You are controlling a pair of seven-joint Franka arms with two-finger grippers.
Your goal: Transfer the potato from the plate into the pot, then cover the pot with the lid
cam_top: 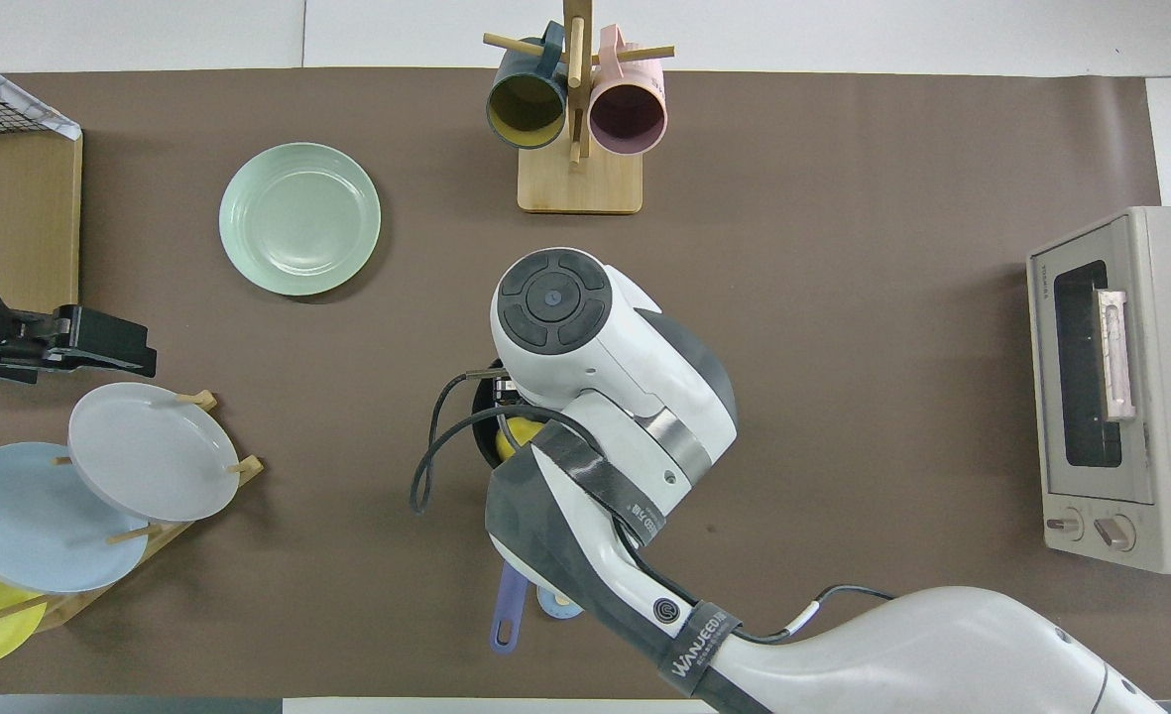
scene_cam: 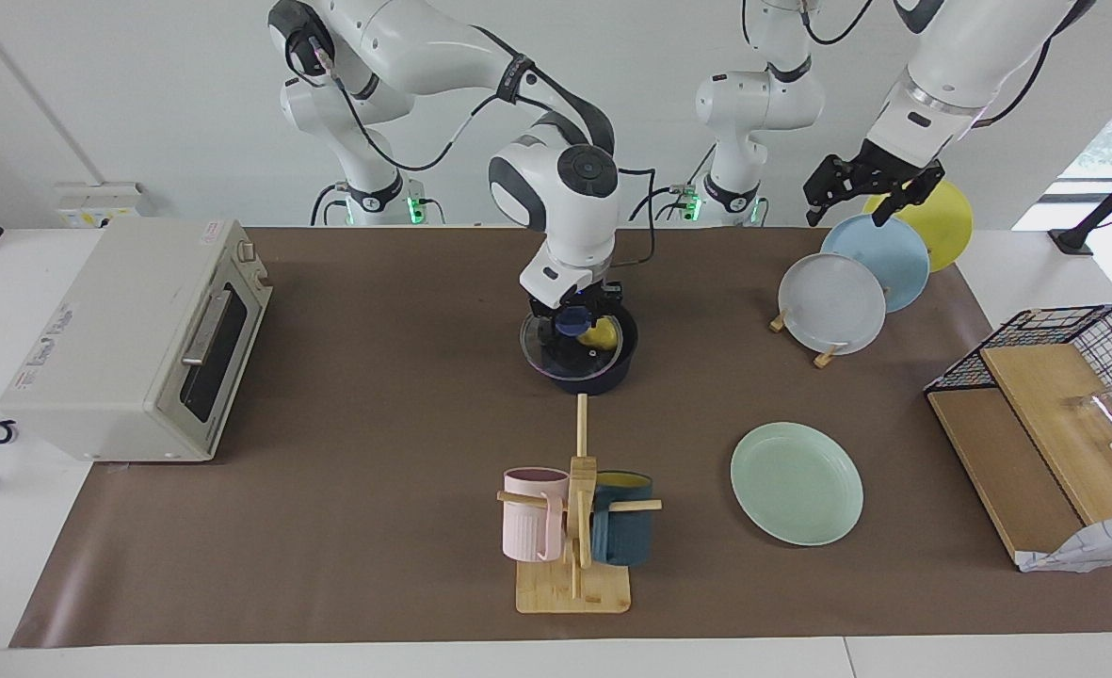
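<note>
The dark navy pot stands mid-table with the yellow potato inside it. My right gripper is shut on the blue knob of the glass lid. The lid hangs off-centre over the pot, overlapping its rim toward the right arm's end; whether it touches the rim I cannot tell. In the overhead view the right arm covers the lid, and only a slice of the pot, its handle and the potato show. The mint-green plate lies bare. My left gripper waits open over the plate rack.
A toaster oven stands at the right arm's end. A wooden mug rack with a pink and a teal mug stands farther from the robots than the pot. A rack of upright plates and a wire basket with boards are at the left arm's end.
</note>
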